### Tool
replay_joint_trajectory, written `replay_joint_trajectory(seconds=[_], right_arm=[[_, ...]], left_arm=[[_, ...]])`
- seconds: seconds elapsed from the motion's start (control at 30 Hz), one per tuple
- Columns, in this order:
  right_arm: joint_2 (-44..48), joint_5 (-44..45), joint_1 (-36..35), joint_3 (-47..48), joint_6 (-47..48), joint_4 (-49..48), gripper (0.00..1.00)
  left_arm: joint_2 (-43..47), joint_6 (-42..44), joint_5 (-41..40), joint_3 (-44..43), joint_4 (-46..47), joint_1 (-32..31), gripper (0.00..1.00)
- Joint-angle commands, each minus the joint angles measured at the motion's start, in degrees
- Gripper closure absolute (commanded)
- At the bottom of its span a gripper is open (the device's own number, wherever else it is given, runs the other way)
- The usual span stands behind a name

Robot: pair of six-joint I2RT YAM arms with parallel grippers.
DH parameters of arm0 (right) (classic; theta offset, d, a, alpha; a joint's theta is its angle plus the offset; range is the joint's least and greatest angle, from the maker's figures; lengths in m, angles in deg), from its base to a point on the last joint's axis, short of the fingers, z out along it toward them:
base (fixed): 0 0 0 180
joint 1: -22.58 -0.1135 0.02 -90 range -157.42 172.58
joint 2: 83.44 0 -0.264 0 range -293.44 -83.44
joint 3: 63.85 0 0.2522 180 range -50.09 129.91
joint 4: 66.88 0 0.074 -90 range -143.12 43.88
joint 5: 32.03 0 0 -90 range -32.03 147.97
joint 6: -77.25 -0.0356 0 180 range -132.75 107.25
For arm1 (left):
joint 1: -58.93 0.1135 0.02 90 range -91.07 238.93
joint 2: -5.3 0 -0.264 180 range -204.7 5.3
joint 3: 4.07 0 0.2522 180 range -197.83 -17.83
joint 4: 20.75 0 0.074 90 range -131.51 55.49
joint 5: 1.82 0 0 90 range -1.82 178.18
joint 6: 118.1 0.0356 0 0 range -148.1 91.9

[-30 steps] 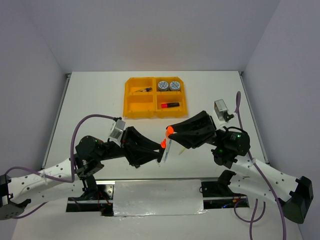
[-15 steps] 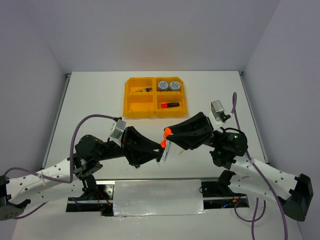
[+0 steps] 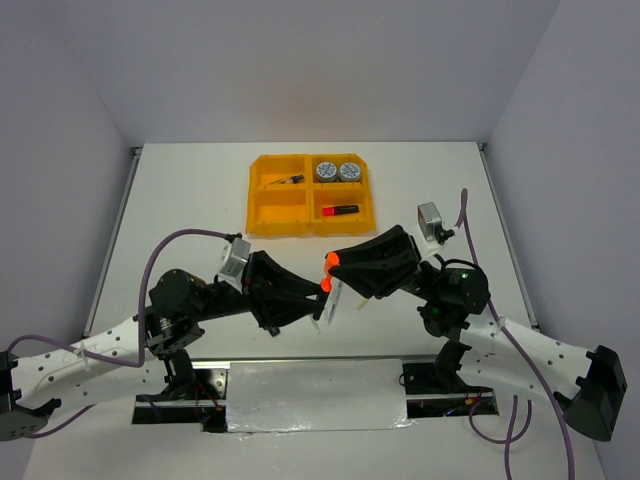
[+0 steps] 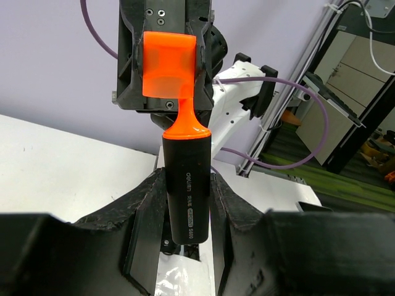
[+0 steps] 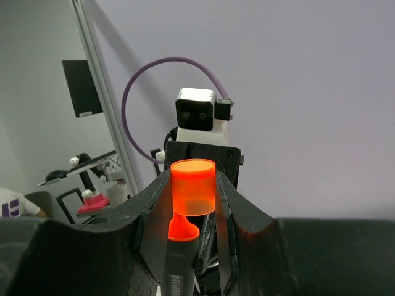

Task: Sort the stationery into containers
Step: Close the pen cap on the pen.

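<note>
Left jaws around black highlighter (image 4: 187,185), right jaws on its cap (image 4: 169,65); tray (image 3: 311,190): tape rolls (image 3: 326,171), red highlighter (image 3: 341,210), pen (image 3: 288,180).

Your right gripper (image 3: 335,265) edges toward 9 o'clock
It brings the orange cap (image 3: 331,261) closer to the tip of the highlighter (image 4: 185,185) held in your left gripper (image 4: 185,206).

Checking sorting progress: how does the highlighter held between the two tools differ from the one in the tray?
The held highlighter hangs above the table; the tray highlighter lies flat in the tray's near right compartment. The held one is gripped, left tool on its black body, right tool on its orange cap; the tray one is untouched. Both have a red-orange end.
</note>
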Motion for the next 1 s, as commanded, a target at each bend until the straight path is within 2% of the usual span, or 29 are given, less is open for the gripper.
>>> replay_joint_trajectory(seconds=[0.0,0.57,0.97], right_arm=[[0.9,1.8,-0.8,-1.6,-0.1,-2.3,1.00],[1.7,6.0,-4.4,-1.4,1.1,4.3,1.00],[-1.9,7.5,-5.4,-3.7,2.2,1.8,1.00]], left_arm=[[1.0,2.5,-1.4,-3.0,2.9,-0.2,1.00],[0.1,5.8,-4.0,-5.2,0.1,-0.2,1.00],[0.9,6.9,-3.0,-6.4,0.9,-0.2,1.00]])
